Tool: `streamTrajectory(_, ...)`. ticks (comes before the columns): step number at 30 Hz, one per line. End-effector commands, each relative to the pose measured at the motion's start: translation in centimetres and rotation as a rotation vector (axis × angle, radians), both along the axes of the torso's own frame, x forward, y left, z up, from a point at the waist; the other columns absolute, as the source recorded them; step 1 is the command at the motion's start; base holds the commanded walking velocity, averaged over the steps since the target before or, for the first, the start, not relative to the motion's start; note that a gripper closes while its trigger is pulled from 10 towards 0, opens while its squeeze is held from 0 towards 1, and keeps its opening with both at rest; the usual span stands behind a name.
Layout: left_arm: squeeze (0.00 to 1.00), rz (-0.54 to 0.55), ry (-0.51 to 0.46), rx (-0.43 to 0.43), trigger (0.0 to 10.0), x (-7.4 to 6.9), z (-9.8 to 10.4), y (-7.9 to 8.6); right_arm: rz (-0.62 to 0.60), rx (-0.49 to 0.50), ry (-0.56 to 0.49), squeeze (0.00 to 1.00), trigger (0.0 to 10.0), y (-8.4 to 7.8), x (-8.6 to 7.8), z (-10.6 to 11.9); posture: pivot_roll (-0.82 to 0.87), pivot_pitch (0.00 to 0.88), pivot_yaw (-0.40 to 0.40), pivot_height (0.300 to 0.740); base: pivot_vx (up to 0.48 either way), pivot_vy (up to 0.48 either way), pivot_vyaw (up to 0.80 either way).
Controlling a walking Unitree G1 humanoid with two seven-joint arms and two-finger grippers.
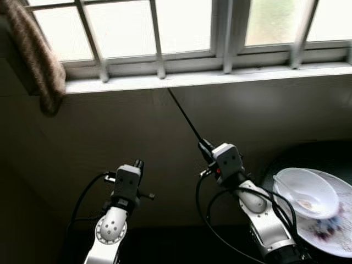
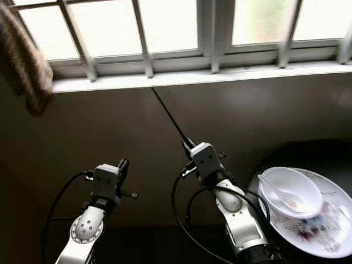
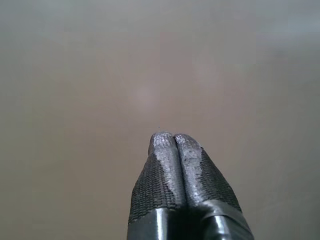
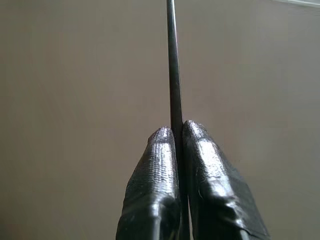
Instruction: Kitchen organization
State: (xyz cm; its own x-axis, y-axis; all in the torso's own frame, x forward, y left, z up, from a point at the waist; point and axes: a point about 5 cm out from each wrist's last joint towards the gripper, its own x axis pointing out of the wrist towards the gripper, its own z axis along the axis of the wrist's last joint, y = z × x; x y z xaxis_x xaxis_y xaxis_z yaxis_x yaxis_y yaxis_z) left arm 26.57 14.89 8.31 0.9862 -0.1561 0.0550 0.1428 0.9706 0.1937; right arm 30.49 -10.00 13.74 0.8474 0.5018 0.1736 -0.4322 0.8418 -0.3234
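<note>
**Right gripper holding a thin rod, tip up near the sill**

Thin dark rod (image 1: 184, 116), maybe a chopstick, runs from centre frame up-left toward the window sill (image 1: 220, 77). Its top end sits right at the sill's lower edge; can't tell if it touches. Right gripper (image 4: 177, 131) is clamped on its lower end, fingers pinched tight either side of the shaft in the right wrist view.

Left gripper (image 3: 172, 137): fingers pressed together, nothing between them, pointed at blank wall, lower left of frame.

Lower right: white plate (image 1: 344, 192) with a floral print on a dark surface (image 1: 308, 154), a clear bowl (image 1: 313, 190) with a spoon (image 1: 289, 192) sitting on it.

My read: the rod probably belongs with that tableware. The grip is at one end, so the long free end will swing wide. Swing slowly, keep the tip off the wall and sill, lower it flat rather than tip-first, and release only once it's resting.
</note>
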Motion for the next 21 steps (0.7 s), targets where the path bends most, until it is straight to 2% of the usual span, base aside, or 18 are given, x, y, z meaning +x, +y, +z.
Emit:
streamTrajectory(1,0.0,0.003,0.007,0.01,10.0,0.2,0.01,0.15,0.011,0.012,0.001,0.0,0.0,0.33,-0.29,0.06,-0.1,0.0,0.061,0.74,0.0,0.469,0.8)
streamTrajectory(5,0.0,0.001,-0.007,0.004,10.0,0.25,0.22,0.01,-0.001,0.017,0.007,0.0,0.0,0.25,-0.3,0.05,-0.1,0.0,0.063,0.74,0.0,0.461,0.8)
streamTrajectory(10,0.0,-0.013,-0.048,-0.005,10.0,0.12,0.69,-0.08,-0.027,0.03,0.007,0.0,0.0,-0.03,-0.06,0.18,-0.1,0.0,0.061,0.74,0.0,0.0,0.8)
streamTrajectory(21,0.0,-0.007,-0.05,-0.014,10.0,0.14,0.77,-0.11,-0.039,0.029,-0.003,0.0,0.0,-0.07,0.15,0.45,-0.1,0.0,0.057,0.74,0.0,0.0,0.8)
